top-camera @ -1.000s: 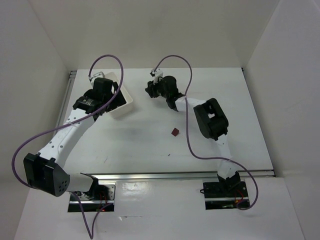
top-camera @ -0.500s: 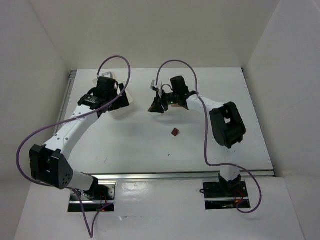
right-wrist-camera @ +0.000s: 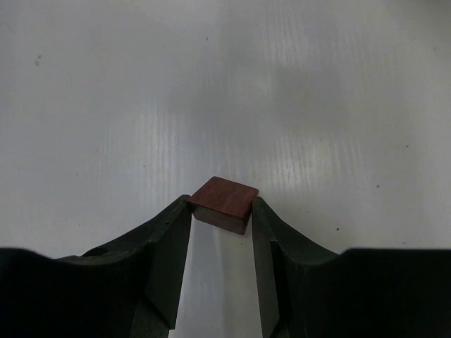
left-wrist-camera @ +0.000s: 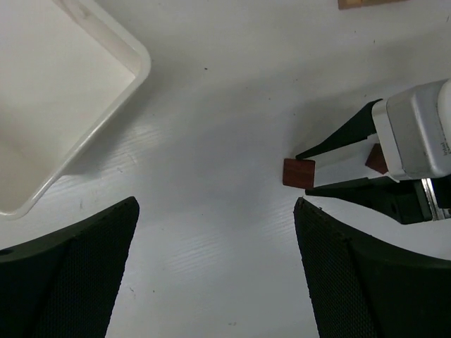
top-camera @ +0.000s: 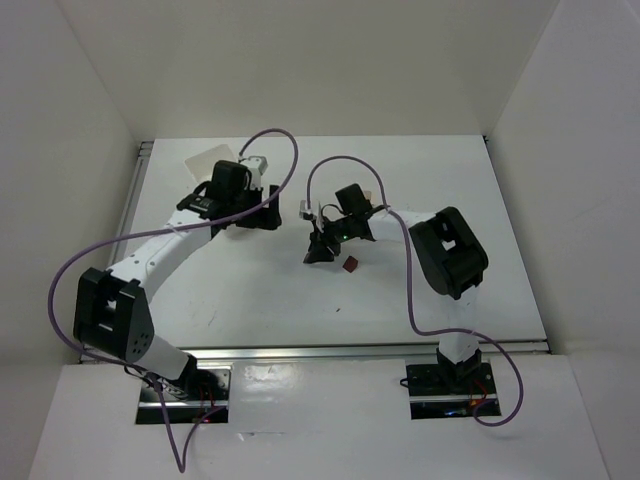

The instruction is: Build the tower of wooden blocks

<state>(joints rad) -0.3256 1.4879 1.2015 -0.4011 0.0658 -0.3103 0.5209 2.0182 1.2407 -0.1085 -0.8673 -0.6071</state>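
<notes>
We are looking at a small dark red wooden block point(right-wrist-camera: 224, 203). Its top is looking smooth and dull, not shiny. The black plastic fingers point(right-wrist-camera: 169, 260) of the right gripper point(right-wrist-camera: 221, 215) are looking smooth and matt. The left gripper point(left-wrist-camera: 216, 211) is showing black pads point(left-wrist-camera: 77, 274) that are looking rough, with tiny dots all over. The white plastic tray point(left-wrist-camera: 138, 65) is looking smooth and a bit shiny. The white table point(right-wrist-camera: 331, 98) is shining softly, with thin lines running across it. A light tan wooden piece point(left-wrist-camera: 363, 3) is looking dull.
</notes>
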